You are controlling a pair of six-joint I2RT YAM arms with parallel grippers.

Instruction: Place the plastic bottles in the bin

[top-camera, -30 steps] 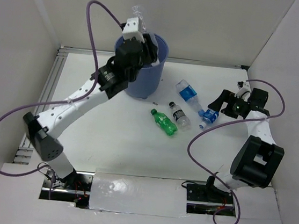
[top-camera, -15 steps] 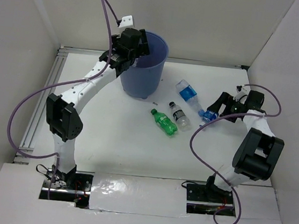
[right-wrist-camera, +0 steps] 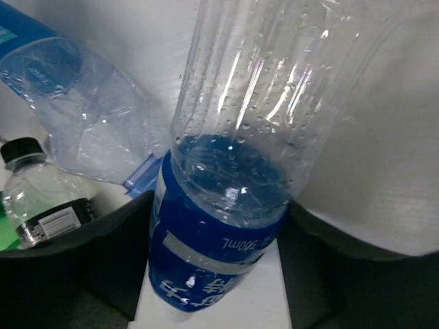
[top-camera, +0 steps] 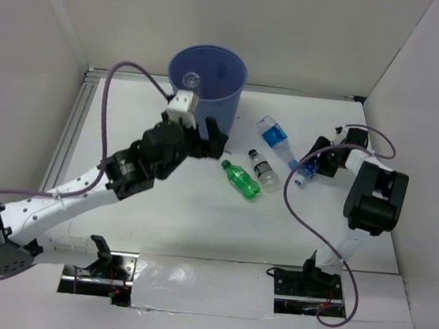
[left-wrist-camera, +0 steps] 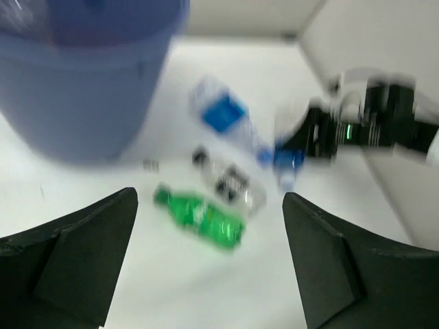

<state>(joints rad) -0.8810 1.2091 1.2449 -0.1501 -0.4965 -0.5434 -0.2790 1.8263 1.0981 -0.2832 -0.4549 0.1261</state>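
My left tool (left-wrist-camera: 209,200) hangs spread and empty toward the green bottle (top-camera: 240,179); my right tool (right-wrist-camera: 218,267) clamps the blue-labelled bottle (right-wrist-camera: 226,178) for the bin (top-camera: 220,107).

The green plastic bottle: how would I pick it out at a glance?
Find the tall blue-purple plastic bin at the table's far side. To its right, beside a clear black-capped bottle, lies the green plastic bottle. It alone is green.
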